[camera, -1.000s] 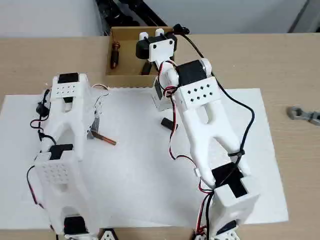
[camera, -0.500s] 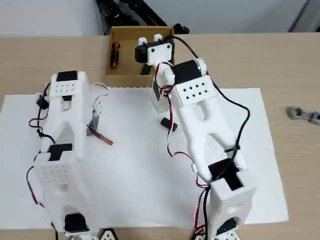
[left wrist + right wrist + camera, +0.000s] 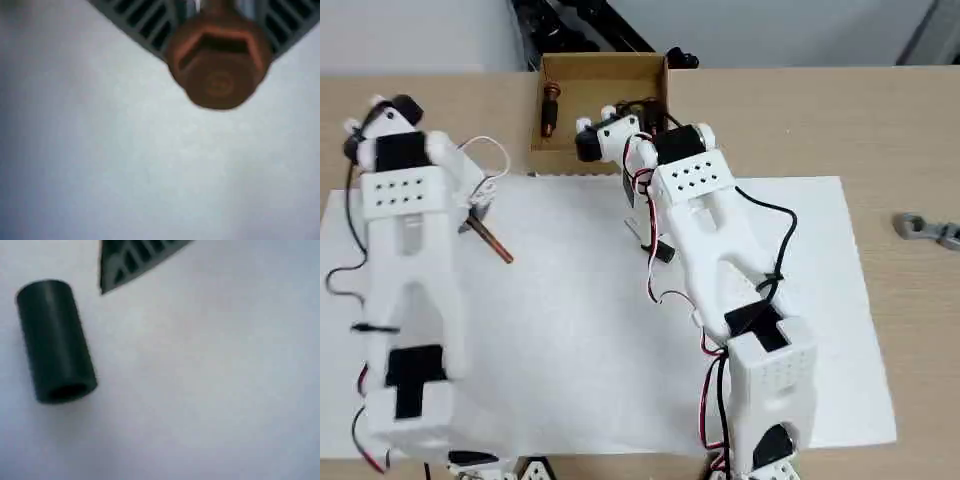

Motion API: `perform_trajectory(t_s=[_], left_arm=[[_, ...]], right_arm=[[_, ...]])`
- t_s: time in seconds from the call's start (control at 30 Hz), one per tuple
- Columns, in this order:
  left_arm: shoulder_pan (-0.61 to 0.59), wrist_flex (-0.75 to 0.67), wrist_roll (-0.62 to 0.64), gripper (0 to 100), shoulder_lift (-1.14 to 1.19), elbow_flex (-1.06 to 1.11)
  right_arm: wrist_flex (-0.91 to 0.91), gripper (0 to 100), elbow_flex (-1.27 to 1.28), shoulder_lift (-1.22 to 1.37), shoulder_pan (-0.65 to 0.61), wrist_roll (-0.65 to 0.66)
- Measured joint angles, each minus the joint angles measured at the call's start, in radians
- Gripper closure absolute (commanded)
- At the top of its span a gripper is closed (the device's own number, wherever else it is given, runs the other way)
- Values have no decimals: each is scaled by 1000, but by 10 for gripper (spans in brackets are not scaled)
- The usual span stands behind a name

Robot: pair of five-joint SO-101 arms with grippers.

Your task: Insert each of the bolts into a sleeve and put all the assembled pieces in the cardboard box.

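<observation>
Left fingers [image 3: 136,19] clamp a bolt [image 3: 217,62]; right arm [image 3: 705,215] stretched forward.

Open white sheet [image 3: 570,330] beside the right arm [image 3: 705,215], that arm across the cardboard box's [image 3: 605,66] near right corner.

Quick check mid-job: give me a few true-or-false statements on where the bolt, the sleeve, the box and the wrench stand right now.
1. The left gripper is shut on a copper bolt. True.
2. The black sleeve is already on that bolt. False: the sleeve lies alone on the white sheet, with its bore empty.
3. The cardboard box is empty. False: one copper-headed piece lies inside it, by the wall on the left arm's side.
4. A wrench lies on the bare table, off the white sheet, on the right arm's side. True.
</observation>
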Motion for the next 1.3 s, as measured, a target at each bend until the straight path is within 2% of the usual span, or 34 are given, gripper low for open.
perform_trajectory(t_s=[0.17, 0.47, 1.1, 1.17, 1.3], left_arm=[[-35, 0, -80, 993, -100, 0], [-40, 0, -147, 993, -229, 0], [-40, 0, -193, 993, -238, 0], [-40, 0, -193, 993, -238, 0], [-40, 0, -193, 993, -238, 0]], right_arm=[[0, 779, 0, 57, 12, 75], [-63, 779, 0, 147, 12, 95], [-95, 783, -44, 267, 9, 95], [-83, 827, -49, 272, 9, 95], [-71, 998, -52, 270, 9, 97]])
